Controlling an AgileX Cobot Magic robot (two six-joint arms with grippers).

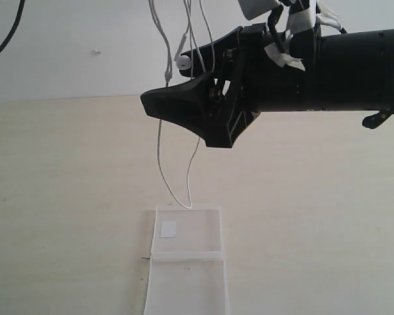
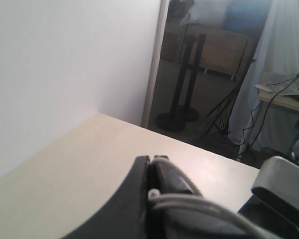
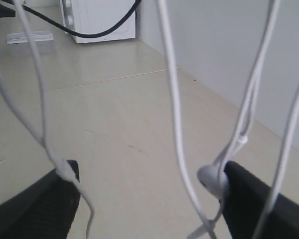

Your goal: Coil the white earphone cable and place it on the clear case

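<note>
One white sticker [image 1: 169, 228] on clear case [image 1: 198, 231]; possibly blank.

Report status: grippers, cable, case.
Left gripper shut, right gripper open around hanging strands. White earphone cable dangling uncoiled, low loop at far edge of clear case. Nothing blocking the case.

A: How many cases?
B: One clear case [image 1: 187, 269], with one white sticker [image 1: 169, 228] on it.
A: Cables?
B: One white earphone cable [image 1: 159, 154]. I can make out only one earbud [image 1: 182, 63].
A: Grippers?
B: Two, the right gripper [image 1: 167, 79] and the left gripper [image 2: 150, 164].
A: Tables?
B: Two tables [image 1: 65, 197].
</note>
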